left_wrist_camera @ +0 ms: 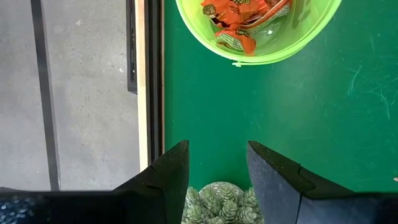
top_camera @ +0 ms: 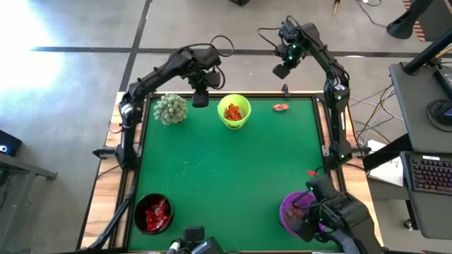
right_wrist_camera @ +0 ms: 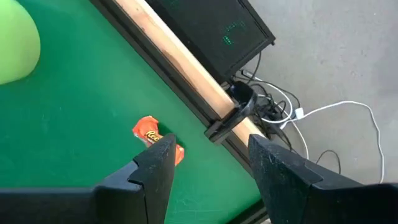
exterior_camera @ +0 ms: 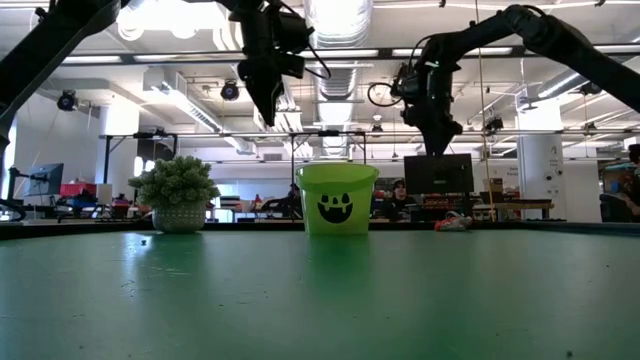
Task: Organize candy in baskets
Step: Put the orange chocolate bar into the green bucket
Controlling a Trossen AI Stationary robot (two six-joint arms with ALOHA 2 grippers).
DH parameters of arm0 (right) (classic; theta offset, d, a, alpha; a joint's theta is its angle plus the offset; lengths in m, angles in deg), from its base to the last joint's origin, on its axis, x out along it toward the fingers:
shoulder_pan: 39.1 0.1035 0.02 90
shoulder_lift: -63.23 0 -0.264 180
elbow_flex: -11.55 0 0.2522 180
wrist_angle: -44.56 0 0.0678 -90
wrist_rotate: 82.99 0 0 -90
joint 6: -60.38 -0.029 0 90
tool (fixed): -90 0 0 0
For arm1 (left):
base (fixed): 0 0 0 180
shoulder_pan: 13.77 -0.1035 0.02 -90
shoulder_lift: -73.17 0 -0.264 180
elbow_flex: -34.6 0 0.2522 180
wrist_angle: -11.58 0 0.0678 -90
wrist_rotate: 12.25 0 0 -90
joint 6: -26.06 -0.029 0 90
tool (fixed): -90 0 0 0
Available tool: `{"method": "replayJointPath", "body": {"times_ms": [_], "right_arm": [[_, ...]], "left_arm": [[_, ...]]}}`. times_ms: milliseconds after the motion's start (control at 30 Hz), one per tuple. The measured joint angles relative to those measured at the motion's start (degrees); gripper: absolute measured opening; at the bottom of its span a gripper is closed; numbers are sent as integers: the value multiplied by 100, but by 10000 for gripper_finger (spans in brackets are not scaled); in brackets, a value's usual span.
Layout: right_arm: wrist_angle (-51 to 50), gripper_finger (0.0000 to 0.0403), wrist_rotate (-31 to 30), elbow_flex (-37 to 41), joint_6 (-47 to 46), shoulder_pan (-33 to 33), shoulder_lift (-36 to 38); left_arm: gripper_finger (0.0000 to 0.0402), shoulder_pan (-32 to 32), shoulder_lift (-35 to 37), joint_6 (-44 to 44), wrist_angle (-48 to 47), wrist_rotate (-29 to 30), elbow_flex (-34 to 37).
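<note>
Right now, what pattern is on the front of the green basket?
A black grinning pumpkin face on the lime green basket, best seen in the low view.

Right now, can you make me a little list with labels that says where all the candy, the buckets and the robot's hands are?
Green bucket: far edge of the table, orange candy inside.
Black bucket: near left corner, red candy inside.
Purple bucket: near right corner, partly hidden by robot parts.
Loose candy: orange, on the mat right of the green bucket.
Spiky plant: left of the green bucket.
Left gripper: open, raised between plant and green bucket.
Right gripper: open, raised past the far edge, near the loose candy.
</note>
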Motion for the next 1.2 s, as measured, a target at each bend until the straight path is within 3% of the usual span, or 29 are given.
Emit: {"method": "replayJointPath", "body": {"times_ms": [567, 800, 1200], "right_arm": [[2, 194, 203, 275, -1657, 330, 2], [-8, 194, 203, 762, -1720, 599, 10], [0, 194, 159, 879, -2053, 895, 11]], "left_arm": [[144, -44, 0, 0, 24, 0, 0], [144, -44, 0, 0, 22, 0, 0], [144, -75, 0, 2, 62, 0, -2]]}}
